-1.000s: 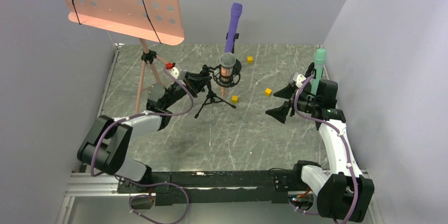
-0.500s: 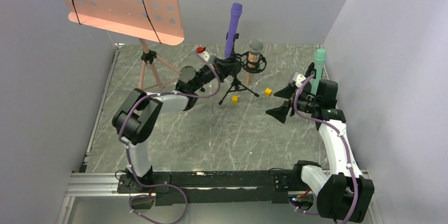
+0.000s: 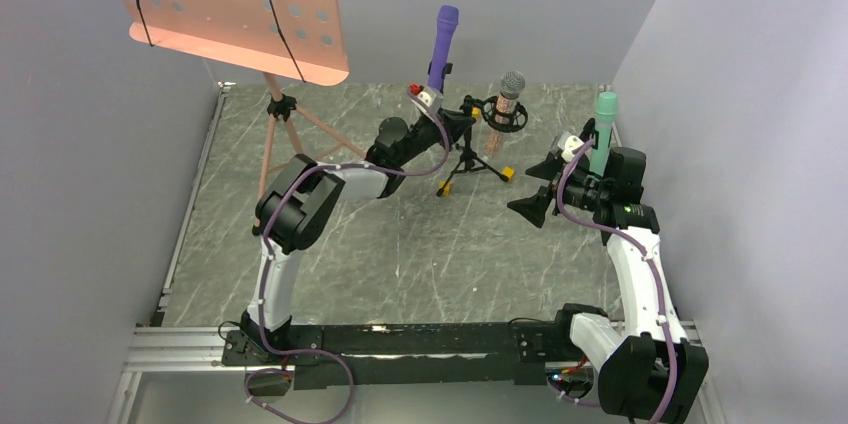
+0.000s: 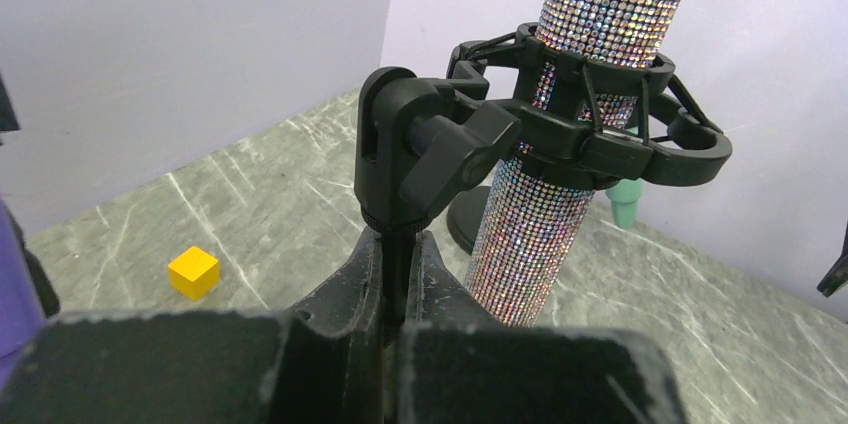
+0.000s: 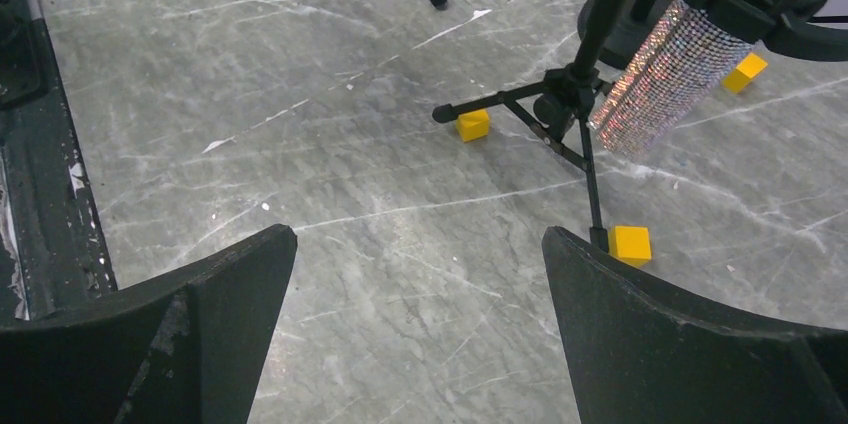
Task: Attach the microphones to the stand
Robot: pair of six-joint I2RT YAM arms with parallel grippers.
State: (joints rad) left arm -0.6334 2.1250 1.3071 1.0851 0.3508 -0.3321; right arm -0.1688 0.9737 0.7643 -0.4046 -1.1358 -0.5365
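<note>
- L gripper (image 4: 396, 294): fingers pinched tight on post of mic stand (image 3: 468, 156), just under its knob.
- Its ring mount holds glittery copper mic (image 3: 510, 94) upright, approx 1 o'clock on table (image 3: 400, 244).
- R gripper (image 5: 420, 274): jaws wide apart, nothing betw them, hovers at 3 o'clock.
- purple mic (image 3: 441, 44) upright at 12; mint green mic (image 3: 603, 129) upright at 2, just behind R arm.

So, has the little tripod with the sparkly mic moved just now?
Yes. The tripod stand went rightward and back, from in front of the purple microphone to its right.
</note>
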